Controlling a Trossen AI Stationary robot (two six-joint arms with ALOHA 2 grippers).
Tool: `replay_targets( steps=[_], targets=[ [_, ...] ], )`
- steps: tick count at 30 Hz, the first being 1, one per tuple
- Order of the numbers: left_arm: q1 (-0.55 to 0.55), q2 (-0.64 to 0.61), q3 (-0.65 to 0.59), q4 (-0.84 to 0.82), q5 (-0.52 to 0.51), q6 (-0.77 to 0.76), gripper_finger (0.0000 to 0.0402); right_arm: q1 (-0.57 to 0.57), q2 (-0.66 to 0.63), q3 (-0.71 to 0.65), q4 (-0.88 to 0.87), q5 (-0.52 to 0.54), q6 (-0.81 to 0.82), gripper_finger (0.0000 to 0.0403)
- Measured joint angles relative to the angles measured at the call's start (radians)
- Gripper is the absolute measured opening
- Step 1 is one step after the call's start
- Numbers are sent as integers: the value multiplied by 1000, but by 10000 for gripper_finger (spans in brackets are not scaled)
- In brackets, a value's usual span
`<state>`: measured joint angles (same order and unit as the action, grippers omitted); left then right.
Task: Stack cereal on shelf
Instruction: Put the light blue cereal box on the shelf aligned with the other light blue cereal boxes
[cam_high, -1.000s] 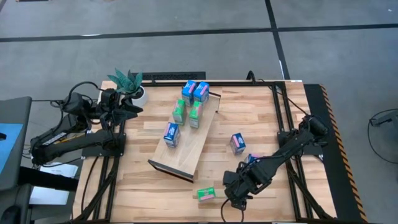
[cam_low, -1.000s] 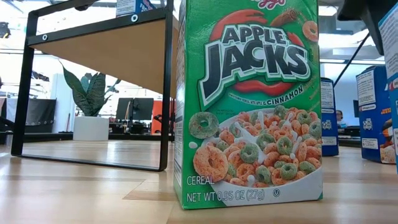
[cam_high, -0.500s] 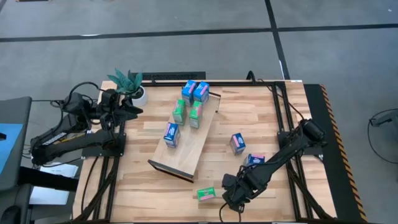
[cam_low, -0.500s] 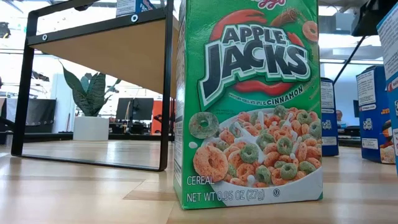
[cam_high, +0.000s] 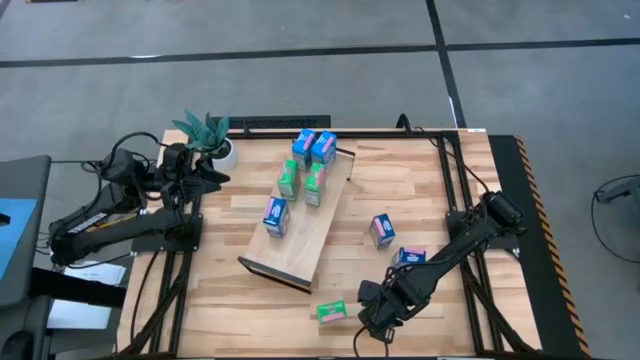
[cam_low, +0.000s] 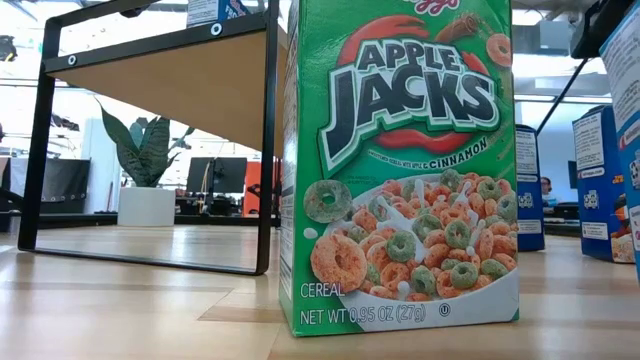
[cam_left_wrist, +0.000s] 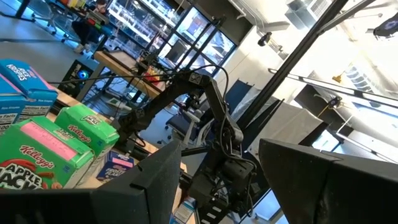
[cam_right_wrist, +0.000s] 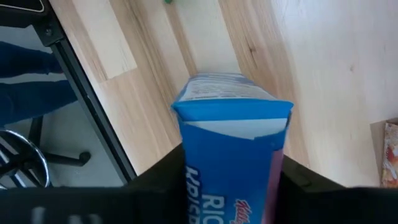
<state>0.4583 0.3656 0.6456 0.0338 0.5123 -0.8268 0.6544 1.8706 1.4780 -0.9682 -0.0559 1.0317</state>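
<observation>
The shelf (cam_high: 300, 225) lies slantwise at mid-table and carries several blue and green cereal cartons (cam_high: 288, 178). Two blue cartons (cam_high: 382, 230) stand on the table to its right. A green one (cam_high: 332, 311) stands near the front edge and fills the low view (cam_low: 400, 170). My right gripper (cam_high: 375, 312) points down at the front edge, shut on an upright blue carton (cam_right_wrist: 231, 137), which it hides in the high view. That carton shows at the low view's right edge (cam_low: 626, 150). My left gripper (cam_left_wrist: 217, 180) waits open at the far left, beside the plant. My right gripper pinches the blue carton between its two fingers, one on each broad side (cam_right_wrist: 189, 168), just below the top flap (cam_right_wrist: 230, 93). The fingers come from above, pointing down. The carton stands upright; its foot is out of view in the wrist view.
A potted plant (cam_high: 210, 135) stands at the far left corner. Black frame rails (cam_high: 455, 200) run along both sides of the table. The upright green carton is just left of my right gripper. Bare wood lies right of the shelf.
My right gripper has sunk a little at the table's front edge, and the arm has shifted enough to uncover the blue carton behind it. The cartons and the shelf have kept their places.
</observation>
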Motion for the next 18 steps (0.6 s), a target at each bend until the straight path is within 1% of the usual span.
replay_targets(
  steps=[3, 5, 7, 10, 15, 18],
  targets=[
    [0, 0, 0, 0, 0, -1, 206, 0, 0, 0, 0, 0, 0, 128],
    [0, 0, 0, 0, 0, -2, 206, 0, -1, 0, 0, -2, -1, 119],
    [0, 0, 0, 0, 0, -3, 206, 0, -5, 5, -8, -7, -10, 119],
    [0, 0, 0, 0, 0, -5, 206, -5, -14, 42, -54, -6, -28, 130],
    [0, 0, 0, 0, -1, -5, 206, -30, -31, 135, -225, 13, -121, 138],
    [0, 0, 0, 0, -1, -5, 206, -55, -40, 188, -338, 53, -200, 134]
  ],
)
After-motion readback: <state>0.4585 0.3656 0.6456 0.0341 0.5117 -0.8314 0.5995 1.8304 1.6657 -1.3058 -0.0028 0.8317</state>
